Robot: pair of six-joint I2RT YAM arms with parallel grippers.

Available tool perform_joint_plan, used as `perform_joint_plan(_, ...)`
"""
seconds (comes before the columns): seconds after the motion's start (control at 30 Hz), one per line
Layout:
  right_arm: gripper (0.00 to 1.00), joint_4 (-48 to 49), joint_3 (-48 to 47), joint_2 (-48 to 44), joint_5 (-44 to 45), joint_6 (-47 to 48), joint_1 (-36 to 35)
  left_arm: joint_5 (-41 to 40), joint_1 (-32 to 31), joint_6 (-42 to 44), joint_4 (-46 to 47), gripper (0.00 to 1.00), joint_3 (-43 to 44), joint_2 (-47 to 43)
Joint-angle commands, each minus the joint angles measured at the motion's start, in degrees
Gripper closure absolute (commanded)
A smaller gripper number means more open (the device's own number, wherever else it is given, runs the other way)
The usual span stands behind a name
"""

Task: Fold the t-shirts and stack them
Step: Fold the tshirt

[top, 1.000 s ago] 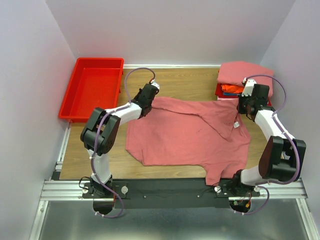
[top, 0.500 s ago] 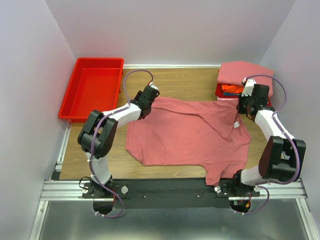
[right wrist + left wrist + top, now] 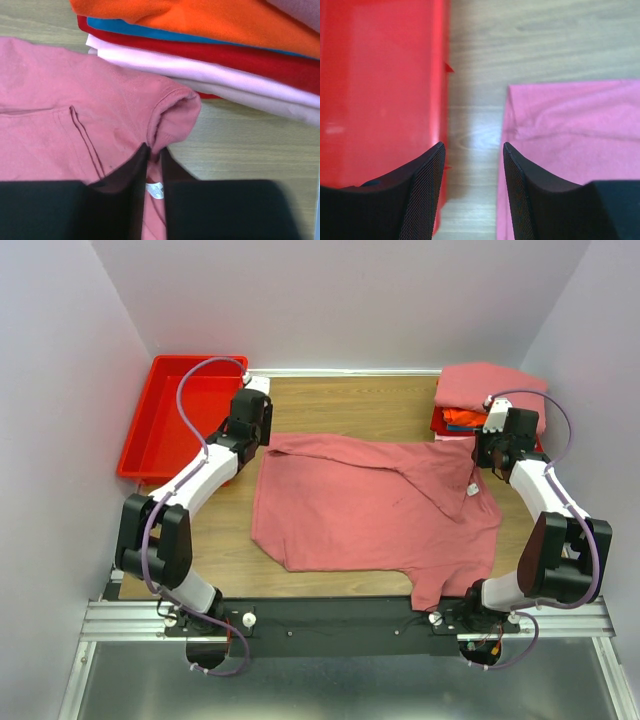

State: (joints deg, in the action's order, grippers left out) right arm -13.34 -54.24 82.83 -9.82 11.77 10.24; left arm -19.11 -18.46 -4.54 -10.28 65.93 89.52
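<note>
Lying spread over the middle of the counter (image 3: pixel 360 400), the salmon-pink t-shirt (image 3: pixel 370 505) has its far left corner just at 3 o'clock of the left claw (image 3: pixel 472 150). This claw is about half open and grips nothing, above the bare wood between the shirt and the red bin (image 3: pixel 180 425). The right claw (image 3: pixel 154 152) is almost closed and pinches a raised fold of the same shirt beside the white neck tag (image 3: pixel 155 190). The stack of folded t-shirts (image 3: pixel 225 50) lies at its 12 o'clock.

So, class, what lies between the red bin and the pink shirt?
Only bare wooden table separates red bin and shirt, shown in the left wrist view.
</note>
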Motion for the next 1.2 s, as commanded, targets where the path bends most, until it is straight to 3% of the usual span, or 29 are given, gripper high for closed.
perform_joint_plan(0.0, 0.69, -0.5, 0.7, -0.9, -0.9, 1.1, 0.5, 7.0, -1.0, -2.3, 1.1, 0.42, -1.5, 0.8)
perform_joint_plan(0.1, 0.6, -1.5, 0.5, -2.8, -0.4, 2.3, 0.5, 7.1, -1.0, -1.5, 0.9, 0.42, -1.9, 0.2)
perform_joint_plan(0.17, 0.48, -4.0, -0.1, -4.6, 0.4, 4.0, 0.6, 6.5, -1.0, -1.0, 0.9, 0.42, -2.5, -1.0)
perform_joint_plan(0.33, 0.4, -9.8, -1.6, -8.6, -1.1, 10.1, 0.5, 5.0, -1.0, -0.1, 1.4, 0.42, -5.7, -4.8)
perform_joint_plan(0.5, 0.27, -24.4, -5.6, -7.2, -21.1, 22.4, -0.6, 5.6, -1.0, 0.0, 3.1, 0.42, -9.0, -7.9)
perform_joint_plan(0.57, 0.27, -27.2, -6.4, -4.1, -26.3, 28.1, -5.2, 6.6, -1.0, -0.4, 4.0, 0.42, -9.5, -8.3)
perform_joint_plan(0.63, 0.27, -27.2, -7.6, -0.1, -25.0, 32.1, -12.4, 8.2, -1.0, -0.6, 4.4, 0.43, -10.1, -8.2)
perform_joint_plan(0.8, 0.28, -27.0, -17.1, 11.7, -24.0, 35.9, -22.1, 9.1, -1.0, 1.8, 4.7, 0.45, -10.1, -7.3)
perform_joint_plan(1.0, 0.31, -26.8, -27.0, 25.6, -19.2, 36.7, -25.0, 7.1, -0.9, 3.7, 3.6, 0.47, -9.9, -6.8)
perform_joint_plan(1.17, 0.35, -26.4, -30.8, 30.9, -16.2, 35.9, -25.4, 6.5, -1.0, 4.1, 3.5, 0.47, -10.2, -6.3)
